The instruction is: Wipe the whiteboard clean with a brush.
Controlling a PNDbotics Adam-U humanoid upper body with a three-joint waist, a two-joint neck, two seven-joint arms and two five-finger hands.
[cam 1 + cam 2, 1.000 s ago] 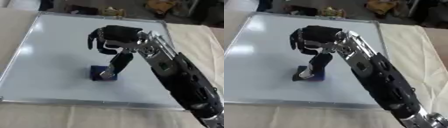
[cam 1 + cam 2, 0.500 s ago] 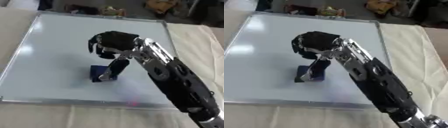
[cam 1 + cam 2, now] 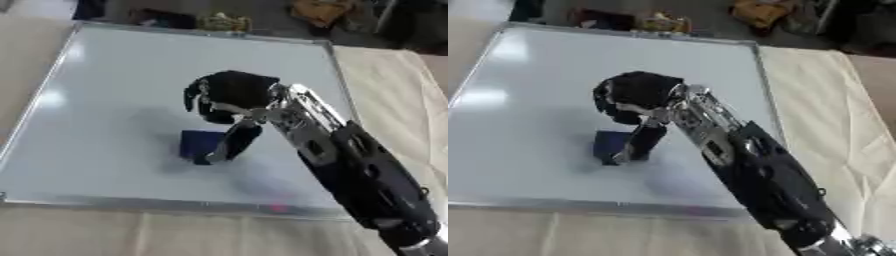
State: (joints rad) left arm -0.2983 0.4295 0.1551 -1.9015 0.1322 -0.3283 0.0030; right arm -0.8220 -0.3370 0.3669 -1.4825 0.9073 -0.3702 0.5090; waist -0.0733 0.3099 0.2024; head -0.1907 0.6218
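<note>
Blue brush (image 3: 200,144) sits centre-frame on the whiteboard (image 3: 114,80), the right hand (image 3: 229,97) curled above it, the thumb hovering in front of it. Red light reflection shows at lower right; strokes should stay flat and reach that edge.

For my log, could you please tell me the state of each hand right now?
Right hand: fingers curled, thumb in front of the blue brush on the whiteboard.
Left hand: not in view.
</note>
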